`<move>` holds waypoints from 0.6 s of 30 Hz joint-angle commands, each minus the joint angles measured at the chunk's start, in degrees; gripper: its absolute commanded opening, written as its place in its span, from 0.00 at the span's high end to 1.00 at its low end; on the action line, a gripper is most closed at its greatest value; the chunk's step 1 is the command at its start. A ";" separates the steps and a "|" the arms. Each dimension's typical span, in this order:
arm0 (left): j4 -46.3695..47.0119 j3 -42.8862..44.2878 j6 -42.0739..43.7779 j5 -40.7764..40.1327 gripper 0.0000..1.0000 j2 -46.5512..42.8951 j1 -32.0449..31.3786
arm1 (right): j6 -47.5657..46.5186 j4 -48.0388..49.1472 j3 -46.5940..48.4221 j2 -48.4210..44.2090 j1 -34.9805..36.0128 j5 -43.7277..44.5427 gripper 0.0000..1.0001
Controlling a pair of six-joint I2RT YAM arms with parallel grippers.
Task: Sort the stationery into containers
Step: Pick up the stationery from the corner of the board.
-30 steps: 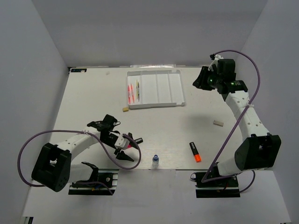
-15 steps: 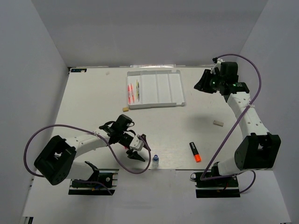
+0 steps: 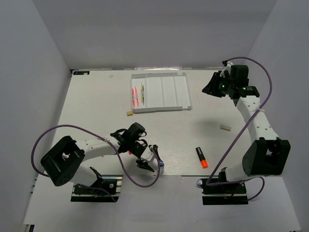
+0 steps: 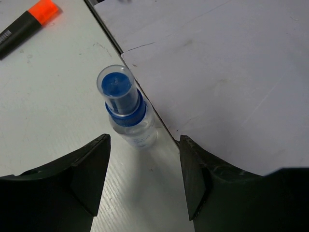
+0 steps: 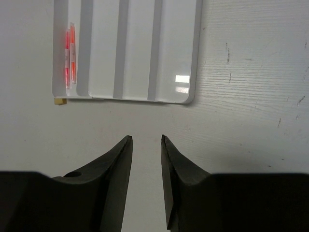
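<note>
Overhead view of a white worktop [image 3: 96, 106] with two robot arms mounted at its near edge. On the left, the left arm stretches low along that edge, with a purple cable looping off it. Its left claw [image 3: 153, 162] is spread, one finger on each side of a small clear bottle [image 3: 160, 165] with a blue cap. The bottle stands upright right at the worktop's near edge.

The left wrist view shows the left claw [image 4: 144, 154] from above. There is a strip of bare surface between each dark finger and the bottle [image 4: 126, 107], so the claw is pinching nothing. The orange end of a highlighter [image 4: 24, 26] shows in the top corner.

Further back, left of centre, a small beige eraser [image 3: 129, 113] lies just off the near left corner of the flat white tray [image 3: 174, 92]. Ridges split the tray into long compartments. Thin pink, orange and yellow pens [image 3: 135, 94] lie in the leftmost one.

Right of the bottle and apart from it, the black highlighter [image 3: 201, 157] lies near the front edge. A second eraser [image 3: 225, 127] sits further back and to the right.

At the far right, the right arm rises and holds the right claw [image 3: 212, 86] in the air beside the tray. In the right wrist view the right claw [image 5: 145, 142] has its fingers a narrow gap apart with nothing between them. Below it are the tray [image 5: 137, 29], the pens [image 5: 70, 53] and the beige eraser [image 5: 60, 101].
</note>
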 commanded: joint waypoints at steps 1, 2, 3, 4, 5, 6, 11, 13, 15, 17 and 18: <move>1.73 0.65 0.16 -0.27 0.31 0.63 -1.61 | 0.12 2.29 -0.62 -1.24 -0.33 -1.43 0.64; 1.65 0.82 0.68 -0.45 0.31 0.89 -2.14 | 0.03 2.20 -0.62 -1.42 -0.33 -1.34 0.64; 1.39 0.91 0.95 -0.54 0.31 0.98 -2.15 | -0.06 2.03 -0.71 -1.33 -0.59 -1.34 0.64; 1.38 1.00 1.38 -0.80 0.30 1.07 -2.67 | -0.14 2.02 -0.80 -1.42 -0.68 -1.34 0.64; 1.47 1.17 1.39 -0.98 0.31 1.24 -3.20 | -0.15 2.02 -0.89 -1.33 -0.59 -1.43 0.64; 1.56 1.35 1.39 -1.24 0.31 1.33 -3.20 | -0.15 2.11 -0.89 -1.33 -0.68 -1.52 0.64; 1.73 2.23 1.30 -1.68 0.31 2.91 -4.25 | -0.06 2.20 -1.32 -1.51 -0.77 -1.96 0.65; 2.26 2.23 0.95 -1.68 0.32 3.09 -4.26 | -0.14 2.20 -1.41 -1.77 -0.85 -1.87 0.65; 2.61 2.41 0.60 -1.85 0.32 3.35 -4.26 | -0.15 2.20 -1.85 -1.86 -0.85 -1.87 0.65; 3.31 2.67 -0.01 -1.94 0.33 3.79 -4.26 | -0.23 2.20 -2.20 -2.03 -0.94 -1.87 0.65; 3.40 2.67 -0.11 -1.94 0.33 3.79 -4.26 | -0.23 2.20 -2.29 -2.03 -1.03 -1.87 0.65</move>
